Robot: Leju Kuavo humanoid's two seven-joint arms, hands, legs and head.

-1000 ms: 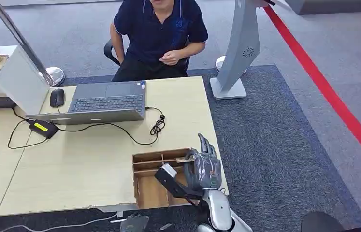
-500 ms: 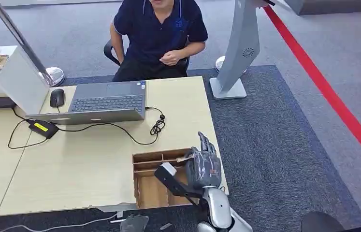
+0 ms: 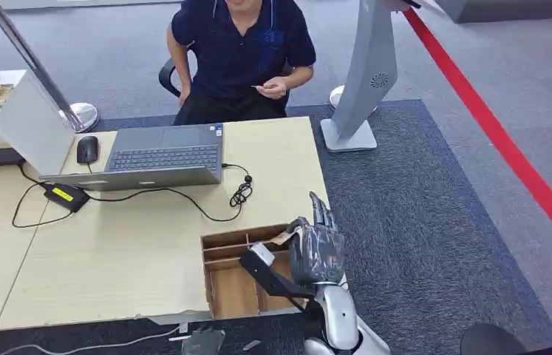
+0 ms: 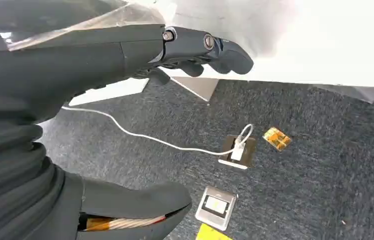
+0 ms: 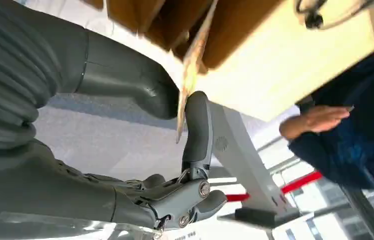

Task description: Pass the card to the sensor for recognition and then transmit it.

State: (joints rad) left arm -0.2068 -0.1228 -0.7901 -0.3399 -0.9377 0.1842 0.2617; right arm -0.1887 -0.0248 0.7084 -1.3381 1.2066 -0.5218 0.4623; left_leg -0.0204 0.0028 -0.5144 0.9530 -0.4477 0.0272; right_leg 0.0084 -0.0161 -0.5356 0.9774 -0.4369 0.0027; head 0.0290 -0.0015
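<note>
The right hand (image 3: 315,251) pinches the thin tan card (image 5: 191,70) edge-on between thumb and fingers (image 5: 197,125), just above the brown cardboard divided box (image 3: 232,277) on the tabletop (image 3: 110,251) — such a slight pinch could let it slip.

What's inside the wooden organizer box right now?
The wooden organizer box shows bare compartments on its left side. The right hand hovers over its right part, pinching a card between thumb and finger. Whatever lies beneath the hand is covered.
</note>
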